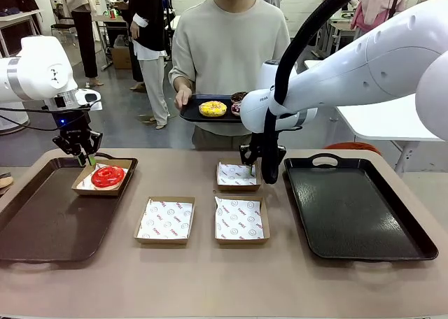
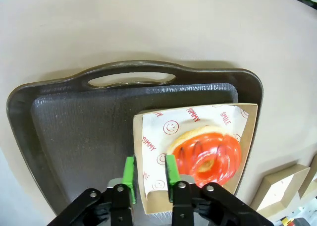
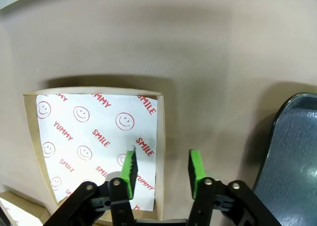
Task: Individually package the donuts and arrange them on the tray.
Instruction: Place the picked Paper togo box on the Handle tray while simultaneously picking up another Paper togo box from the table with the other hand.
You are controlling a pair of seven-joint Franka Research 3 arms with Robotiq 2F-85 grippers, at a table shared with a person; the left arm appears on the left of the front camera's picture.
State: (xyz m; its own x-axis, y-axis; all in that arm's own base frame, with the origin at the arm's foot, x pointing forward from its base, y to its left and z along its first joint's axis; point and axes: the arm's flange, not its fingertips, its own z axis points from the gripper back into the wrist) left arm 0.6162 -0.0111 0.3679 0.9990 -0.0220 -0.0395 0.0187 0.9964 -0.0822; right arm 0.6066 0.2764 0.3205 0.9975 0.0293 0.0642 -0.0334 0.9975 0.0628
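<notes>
I see my left end effector [image 2: 149,172] open and gripping nothing, astride the wall of the box [image 2: 250,137] that has the red donut [image 2: 210,154] in it, lower right of its wrist frame. My right end effector [image 3: 162,159] is half open astride a wall of the empty box [image 3: 159,132]. The yellow donut [image 1: 213,108] sits on the person's tray [image 1: 190,113], upper centre.

- The front view is lit brightly and evenly from overhead; only soft shadows are cast under the boxes [image 1: 165,221] on the table [image 1: 210,291];
- a pale sheen is caught on the black tray [image 1: 357,207] and on the red donut [image 2: 208,156];
- both wrist views are bowed by the wide lens; the brown tray [image 2: 74,137] is curved at its rim;
- a broad, soft shadow is laid across the table in the right wrist view.
</notes>
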